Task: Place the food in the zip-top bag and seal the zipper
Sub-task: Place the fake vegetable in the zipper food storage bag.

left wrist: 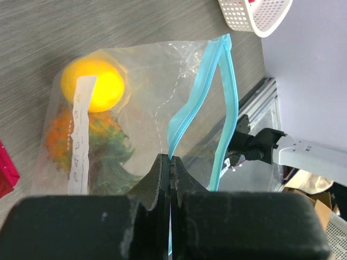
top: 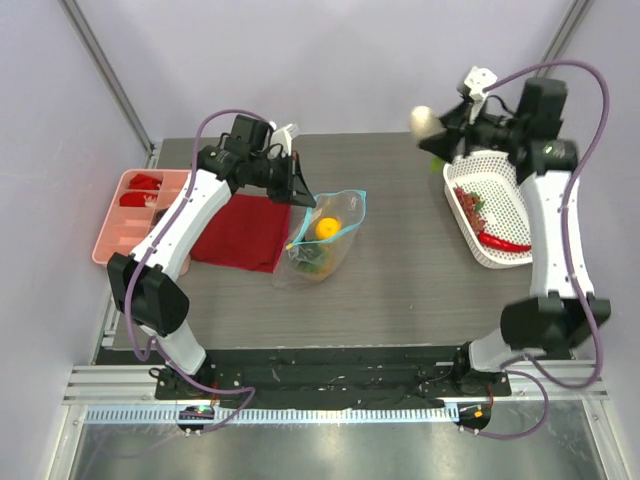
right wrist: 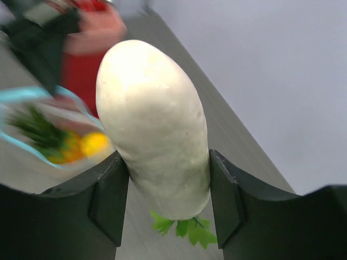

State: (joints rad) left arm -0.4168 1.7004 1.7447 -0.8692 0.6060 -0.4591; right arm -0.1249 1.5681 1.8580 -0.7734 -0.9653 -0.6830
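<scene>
The clear zip-top bag (top: pixel 325 240) lies mid-table with its teal zipper (left wrist: pixel 187 111) open. Inside it are the orange (left wrist: pixel 93 85) and the pineapple (left wrist: pixel 100 143) with green leaves. My left gripper (left wrist: pixel 171 160) is shut on one lip of the zipper and holds the mouth up; it also shows in the top view (top: pixel 303 192). My right gripper (right wrist: pixel 169 192) is shut on the cream-white radish (right wrist: pixel 154 124), which has green leaves at its base, and holds it high above the table at the back right (top: pixel 423 122). A red chili (top: pixel 503 242) lies in the white basket.
A white mesh basket (top: pixel 492 205) with small red-green bits stands at the right. A folded red cloth (top: pixel 243 232) lies left of the bag. A pink divided tray (top: pixel 135 215) sits at the far left edge. Grey walls close the back and sides.
</scene>
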